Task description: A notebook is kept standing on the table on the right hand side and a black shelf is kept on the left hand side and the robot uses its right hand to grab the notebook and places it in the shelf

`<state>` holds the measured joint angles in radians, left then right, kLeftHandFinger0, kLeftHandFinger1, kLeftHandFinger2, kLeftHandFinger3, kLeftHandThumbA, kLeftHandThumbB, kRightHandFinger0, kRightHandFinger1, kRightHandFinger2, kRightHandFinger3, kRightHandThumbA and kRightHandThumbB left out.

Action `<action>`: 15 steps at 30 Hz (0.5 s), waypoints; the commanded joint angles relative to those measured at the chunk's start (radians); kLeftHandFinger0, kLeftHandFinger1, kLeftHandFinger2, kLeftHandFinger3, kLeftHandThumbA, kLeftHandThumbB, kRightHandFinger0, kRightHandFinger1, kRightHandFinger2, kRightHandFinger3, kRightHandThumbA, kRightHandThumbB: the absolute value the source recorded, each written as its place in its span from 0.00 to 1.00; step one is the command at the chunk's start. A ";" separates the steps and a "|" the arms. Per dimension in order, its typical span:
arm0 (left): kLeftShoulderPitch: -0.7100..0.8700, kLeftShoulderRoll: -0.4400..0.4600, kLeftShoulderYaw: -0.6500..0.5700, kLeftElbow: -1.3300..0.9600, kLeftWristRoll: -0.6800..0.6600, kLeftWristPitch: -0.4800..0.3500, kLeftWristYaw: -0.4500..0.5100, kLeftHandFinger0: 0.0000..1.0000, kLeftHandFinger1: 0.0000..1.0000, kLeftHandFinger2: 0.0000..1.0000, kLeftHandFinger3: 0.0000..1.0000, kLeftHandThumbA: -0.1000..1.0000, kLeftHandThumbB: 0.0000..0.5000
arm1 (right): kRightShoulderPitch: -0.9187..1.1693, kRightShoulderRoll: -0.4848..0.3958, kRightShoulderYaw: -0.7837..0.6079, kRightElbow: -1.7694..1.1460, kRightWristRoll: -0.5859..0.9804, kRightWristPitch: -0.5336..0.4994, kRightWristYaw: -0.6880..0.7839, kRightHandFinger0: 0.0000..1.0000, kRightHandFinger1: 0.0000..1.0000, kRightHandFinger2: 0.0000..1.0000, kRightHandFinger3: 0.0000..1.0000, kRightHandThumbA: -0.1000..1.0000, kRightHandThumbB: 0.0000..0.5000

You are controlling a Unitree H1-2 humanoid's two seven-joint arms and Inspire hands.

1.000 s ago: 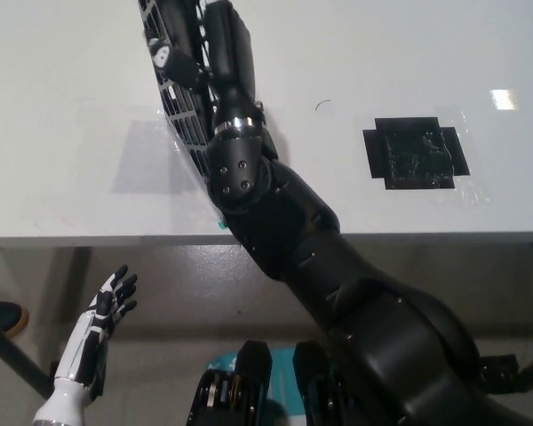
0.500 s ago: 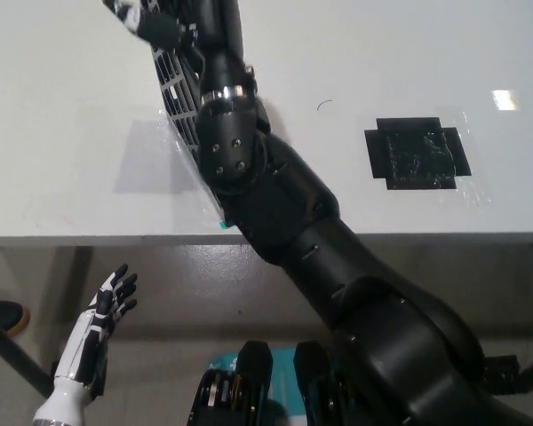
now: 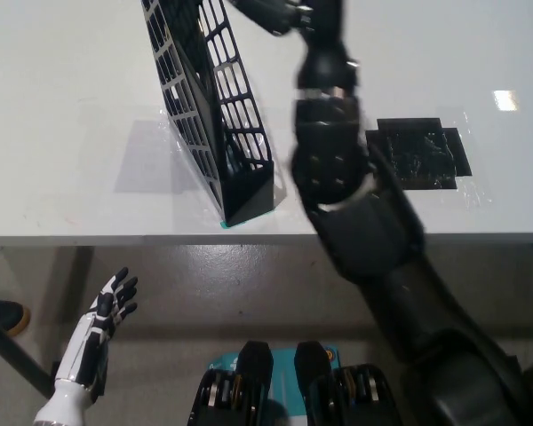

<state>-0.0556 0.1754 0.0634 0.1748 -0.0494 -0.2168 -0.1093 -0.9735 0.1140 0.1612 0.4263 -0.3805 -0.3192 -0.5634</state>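
White laminate fills most of my view: the table (image 3: pixel 71 106) runs edge to edge, its front lip crossing the picture a little below the middle. On it, left of centre, stands the black shelf (image 3: pixel 215 115), a mesh rack with its narrow end just at the table's front edge and a dab of teal tape (image 3: pixel 224 226) at its foot. A grey shadow lies on the top just left of the rack. Right of my arm a patch of black tape (image 3: pixel 422 153) is stuck flat to the surface, and a bright ceiling glare (image 3: pixel 503 99) sits near the right border.

My right hand (image 3: pixel 275 13) is up at the top edge, beside the rack's upper part, mostly cut off by the frame; I cannot tell whether it is closed or holding anything. I cannot make out the notebook anywhere, in the rack or on the table.

Below the table lip is grey floor (image 3: pixel 249 284). My left hand (image 3: pixel 107 311) hangs there at lower left, empty, fingers spread. A dark shoe (image 3: pixel 2 315) pokes in at the left border.
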 commanded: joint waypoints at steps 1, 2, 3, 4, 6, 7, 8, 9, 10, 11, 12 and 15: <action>-0.012 0.024 0.011 -0.041 -0.003 -0.006 -0.002 1.00 1.00 1.00 1.00 1.00 0.27 | 0.230 -0.235 -0.061 -0.923 0.017 0.154 0.287 1.00 1.00 1.00 1.00 1.00 0.94; -0.019 0.024 0.011 -0.035 0.000 -0.007 0.000 1.00 1.00 1.00 1.00 1.00 0.25 | 0.280 -0.246 -0.055 -0.954 0.039 0.138 0.285 1.00 1.00 1.00 1.00 1.00 0.91; -0.021 0.026 0.009 -0.034 -0.002 -0.006 -0.004 1.00 1.00 1.00 1.00 1.00 0.25 | 0.360 -0.248 -0.045 -1.006 0.045 0.123 0.278 1.00 1.00 1.00 1.00 1.00 0.90; -0.016 0.027 0.007 -0.037 -0.004 -0.003 -0.009 1.00 1.00 1.00 1.00 1.00 0.25 | 0.418 -0.244 -0.038 -1.035 0.030 0.105 0.268 1.00 1.00 1.00 1.00 1.00 0.86; -0.023 0.023 0.003 -0.020 0.000 -0.019 -0.008 1.00 1.00 1.00 1.00 1.00 0.24 | 0.528 -0.243 -0.024 -1.065 0.021 0.054 0.244 1.00 1.00 1.00 1.00 1.00 0.80; -0.017 0.022 0.002 -0.018 0.002 -0.024 -0.008 1.00 1.00 1.00 1.00 1.00 0.25 | 0.566 -0.244 -0.013 -1.073 0.021 0.038 0.240 1.00 1.00 1.00 1.00 1.00 0.80; -0.014 0.021 0.001 -0.019 0.006 -0.026 -0.006 1.00 1.00 1.00 1.00 1.00 0.24 | 0.619 -0.236 0.006 -1.086 0.016 0.033 0.239 1.00 1.00 1.00 1.00 1.00 0.81; -0.013 0.022 0.000 -0.018 0.008 -0.025 -0.006 1.00 1.00 1.00 1.00 1.00 0.24 | 0.673 -0.228 0.027 -1.087 0.010 0.020 0.234 1.00 1.00 1.00 1.00 1.00 0.86; -0.012 0.022 -0.001 -0.014 0.008 -0.032 -0.008 1.00 1.00 1.00 1.00 1.00 0.22 | 0.732 -0.227 0.041 -1.064 -0.015 -0.023 0.222 1.00 1.00 1.00 1.00 1.00 0.84; -0.011 0.022 -0.001 -0.014 0.007 -0.032 -0.008 1.00 1.00 1.00 1.00 1.00 0.24 | 0.756 -0.231 0.047 -1.043 -0.012 -0.044 0.216 1.00 1.00 1.00 1.00 1.00 0.75; -0.010 0.020 0.000 -0.013 0.005 -0.031 -0.008 1.00 1.00 1.00 1.00 1.00 0.23 | 0.803 -0.232 0.063 -0.992 0.013 -0.079 0.200 1.00 1.00 1.00 1.00 1.00 0.74; -0.005 0.012 -0.004 -0.016 0.009 -0.030 -0.003 1.00 1.00 1.00 1.00 1.00 0.20 | 0.890 -0.255 0.088 -0.901 0.046 -0.087 0.215 1.00 1.00 1.00 1.00 1.00 0.78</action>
<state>-0.0554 0.1754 0.0630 0.1815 -0.0491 -0.2154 -0.1093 -0.3563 -0.0513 0.1751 -0.1144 -0.3718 -0.3004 -0.4970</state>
